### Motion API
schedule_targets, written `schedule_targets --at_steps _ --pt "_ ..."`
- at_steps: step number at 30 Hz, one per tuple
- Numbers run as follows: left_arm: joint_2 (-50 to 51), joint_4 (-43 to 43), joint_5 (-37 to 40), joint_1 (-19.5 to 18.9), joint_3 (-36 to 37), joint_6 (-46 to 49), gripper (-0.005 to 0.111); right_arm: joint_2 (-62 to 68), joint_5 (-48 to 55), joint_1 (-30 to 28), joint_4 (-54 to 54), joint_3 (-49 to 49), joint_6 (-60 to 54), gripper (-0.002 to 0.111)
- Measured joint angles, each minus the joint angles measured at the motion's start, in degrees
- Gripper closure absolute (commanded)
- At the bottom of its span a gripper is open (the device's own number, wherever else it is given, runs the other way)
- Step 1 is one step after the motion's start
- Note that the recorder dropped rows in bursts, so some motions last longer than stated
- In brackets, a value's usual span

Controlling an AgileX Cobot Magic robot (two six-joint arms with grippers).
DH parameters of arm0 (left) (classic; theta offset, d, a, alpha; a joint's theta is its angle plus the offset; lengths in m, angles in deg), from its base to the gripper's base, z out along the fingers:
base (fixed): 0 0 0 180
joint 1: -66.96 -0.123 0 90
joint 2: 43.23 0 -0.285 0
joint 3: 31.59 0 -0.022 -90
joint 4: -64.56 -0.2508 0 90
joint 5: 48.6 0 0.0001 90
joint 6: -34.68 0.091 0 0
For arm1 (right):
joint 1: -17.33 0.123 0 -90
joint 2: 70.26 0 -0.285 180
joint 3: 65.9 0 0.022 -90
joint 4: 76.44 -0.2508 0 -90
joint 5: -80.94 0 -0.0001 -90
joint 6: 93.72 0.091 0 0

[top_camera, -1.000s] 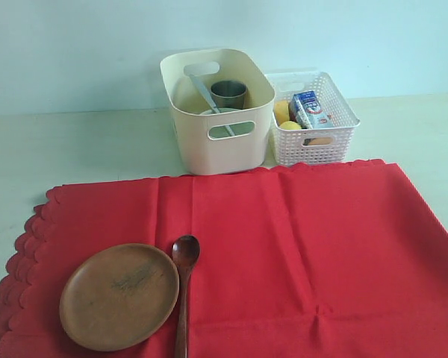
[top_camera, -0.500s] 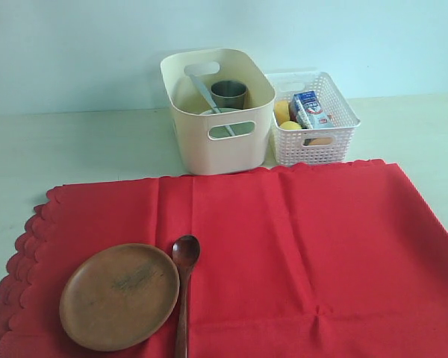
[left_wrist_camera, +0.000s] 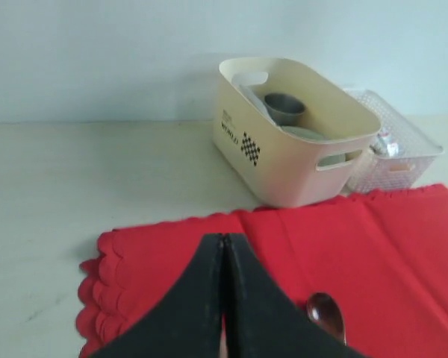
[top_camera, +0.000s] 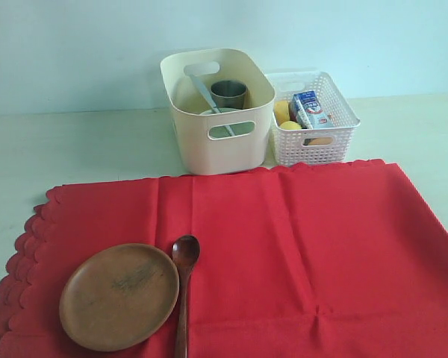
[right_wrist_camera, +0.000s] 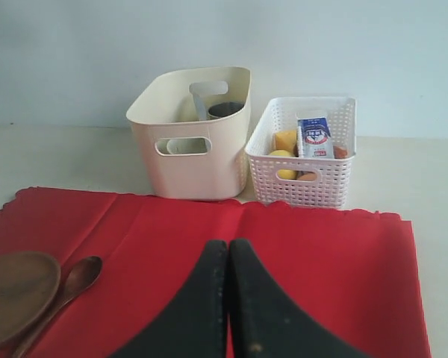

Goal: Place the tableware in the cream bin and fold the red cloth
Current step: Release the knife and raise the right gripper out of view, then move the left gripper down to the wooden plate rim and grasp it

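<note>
The round brown wooden plate point(top_camera: 119, 296) and the brown wooden spoon point(top_camera: 184, 283) lie on the near left part of the large red cloth with scalloped edges point(top_camera: 299, 246), the spoon just beside the plate's right rim. The tall cream plastic bin point(top_camera: 218, 142) stands on the table point(top_camera: 82, 142) behind the cloth's far edge, with a steel cup point(top_camera: 228, 93) and a silver table knife point(top_camera: 207, 97) inside.

The left gripper point(left_wrist_camera: 224, 242) and the right gripper point(right_wrist_camera: 228, 246) both have their fingers pressed together and hold nothing.

I judge that the step in hand is to lift the plate or the spoon, best with the nearer left arm. The fingers must open first, then pinch the flat plate at the rim away from the spoon. The way over the cloth to the bin looks free. The white lattice basket point(top_camera: 313, 145) stands close at the bin's right, so the release should be over the bin's middle.
</note>
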Motion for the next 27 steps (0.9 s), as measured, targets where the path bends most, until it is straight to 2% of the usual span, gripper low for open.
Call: schedule_targets --at_steps 5,13,19,24,27 --pt "5.0 0.5 8.1 0.0 -0.1 0.7 0.107 0.0 0.1 0.0 -0.2 0.0 0.0 0.108" --pt "29.8 6.7 14.7 -0.2 -6.3 5.3 0.103 0.0 0.1 0.0 -0.4 0.0 0.0 0.108" --pt "47.7 18.7 15.6 -3.6 -13.3 16.8 0.074 0.0 0.1 0.0 -0.5 0.0 0.0 0.108" --pt "57.6 26.3 15.9 -6.3 -17.6 24.4 0.051 0.0 0.1 0.0 -0.5 0.0 0.0 0.108" --pt "61.3 27.5 15.9 -6.5 -19.5 26.4 0.045 0.0 0.1 0.0 -0.5 0.0 0.0 0.108"
